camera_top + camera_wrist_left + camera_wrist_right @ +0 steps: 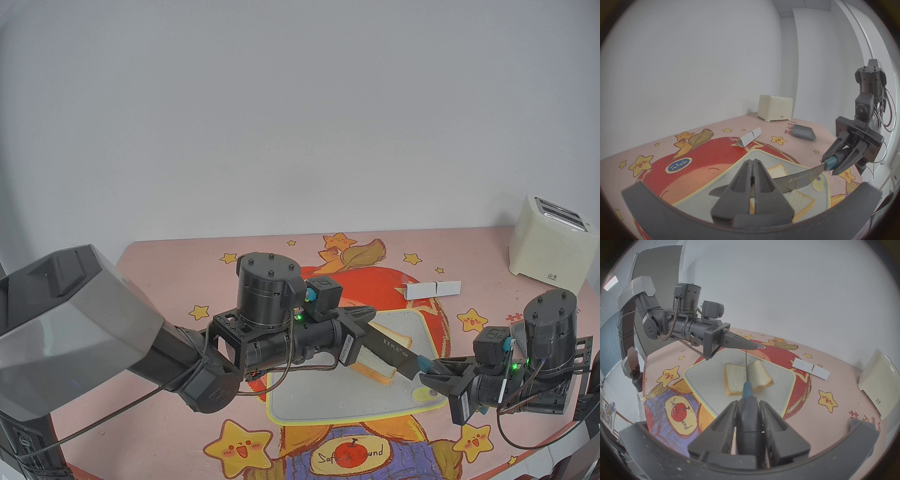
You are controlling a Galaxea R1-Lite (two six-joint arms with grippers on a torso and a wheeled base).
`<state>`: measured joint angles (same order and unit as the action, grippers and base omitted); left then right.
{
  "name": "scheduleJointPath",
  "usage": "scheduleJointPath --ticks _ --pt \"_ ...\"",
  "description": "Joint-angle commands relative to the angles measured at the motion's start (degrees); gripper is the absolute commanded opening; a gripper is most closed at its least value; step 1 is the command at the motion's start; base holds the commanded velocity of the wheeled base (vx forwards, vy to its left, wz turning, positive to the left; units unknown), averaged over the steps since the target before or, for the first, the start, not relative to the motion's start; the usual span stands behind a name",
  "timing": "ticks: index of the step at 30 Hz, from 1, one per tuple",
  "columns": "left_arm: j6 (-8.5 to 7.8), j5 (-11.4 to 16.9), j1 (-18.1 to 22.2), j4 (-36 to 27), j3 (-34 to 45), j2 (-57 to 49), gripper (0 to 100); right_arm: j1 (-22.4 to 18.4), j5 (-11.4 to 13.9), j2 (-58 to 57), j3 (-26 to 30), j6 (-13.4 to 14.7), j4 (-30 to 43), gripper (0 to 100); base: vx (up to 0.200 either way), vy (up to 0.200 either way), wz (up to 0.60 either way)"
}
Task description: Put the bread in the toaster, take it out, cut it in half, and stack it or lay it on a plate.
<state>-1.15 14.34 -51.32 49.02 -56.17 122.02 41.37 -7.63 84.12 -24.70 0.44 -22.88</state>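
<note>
Head view: found the bread (382, 364) lying on the cutting board (312, 394) in the middle of the surface (187, 275), with the knife (394, 350) laid across it. Saw the right hand (434, 374) clamped on the teal handle and the left hand (369, 314), fingers pressed together, poised over the blade's far end. Noted the toaster (550, 240) well apart at the rear right corner.

Left wrist view: saw the closed fingers (740, 187) sitting over the blade's back, the tip poking out beyond them. Could not tell whether they were touching the steel.

Right wrist view: looked along the blade edge-on, set about midway across the slice, one side tilted up.

Judged the cutting step to be in hand, with the bread already out of the toaster. Reckoned the next move called for a steady downward press until the blade met the board, then lifting the knife clear before moving the halves to a plate.
</note>
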Motion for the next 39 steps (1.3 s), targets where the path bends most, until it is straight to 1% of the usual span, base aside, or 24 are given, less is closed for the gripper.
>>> scheduleJointPath --ticks 1,21,32,39 --pt "0.0 -0.01 -0.18 0.02 -0.25 0.06 0 0.02 -0.02 0.35 0.09 0.0 0.29 0 0.0 0.0 0.0" --pt "-0.08 -0.01 -0.01 0.29 0.45 0.42 0 -0.33 -0.02 -0.53 -0.35 0.0 0.12 0 0.0 0.0 0.0" --pt "-0.08 -0.1 -0.01 0.38 -0.69 0.06 0 -0.42 -0.02 0.17 0.18 0.0 1.08 0 0.0 0.0 0.0" --pt "-0.08 -0.1 -0.09 0.46 -1.13 -0.02 0 -1.65 -0.02 1.31 0.26 -0.09 1.08 0 0.0 0.0 0.0"
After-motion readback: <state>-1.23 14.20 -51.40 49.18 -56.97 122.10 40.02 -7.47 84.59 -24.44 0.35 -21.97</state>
